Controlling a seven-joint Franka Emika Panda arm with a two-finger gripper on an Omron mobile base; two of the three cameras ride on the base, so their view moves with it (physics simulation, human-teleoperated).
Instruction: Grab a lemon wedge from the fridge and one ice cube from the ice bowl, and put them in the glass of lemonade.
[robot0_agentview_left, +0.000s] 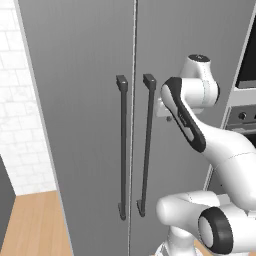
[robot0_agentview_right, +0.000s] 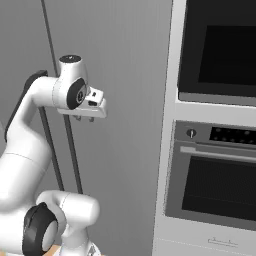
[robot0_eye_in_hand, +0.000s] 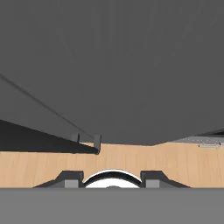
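Note:
The fridge (robot0_agentview_left: 75, 100) stands shut, a tall grey cabinet with two dark bar handles (robot0_agentview_left: 147, 145) on either side of its centre seam. My gripper (robot0_agentview_right: 85, 119) hangs in front of the right door, just right of the handles and near their tops, pointing down. In the hand view the gripper (robot0_eye_in_hand: 113, 179) looks down along the grey fridge door (robot0_eye_in_hand: 113, 65) to the handles' lower ends (robot0_eye_in_hand: 97, 144) and the floor. Its fingertips (robot0_eye_in_hand: 70, 177) stand apart with nothing between them. The lemon wedge, the ice bowl and the glass of lemonade are out of view.
Right of the fridge rises a built-in oven stack (robot0_agentview_right: 215, 190) with a dark upper unit (robot0_agentview_right: 220, 50). A white tiled wall (robot0_agentview_left: 20, 100) lies left of the fridge, with wooden floor (robot0_agentview_left: 35, 220) below it and a dark cabinet edge (robot0_agentview_left: 4, 200) at far left.

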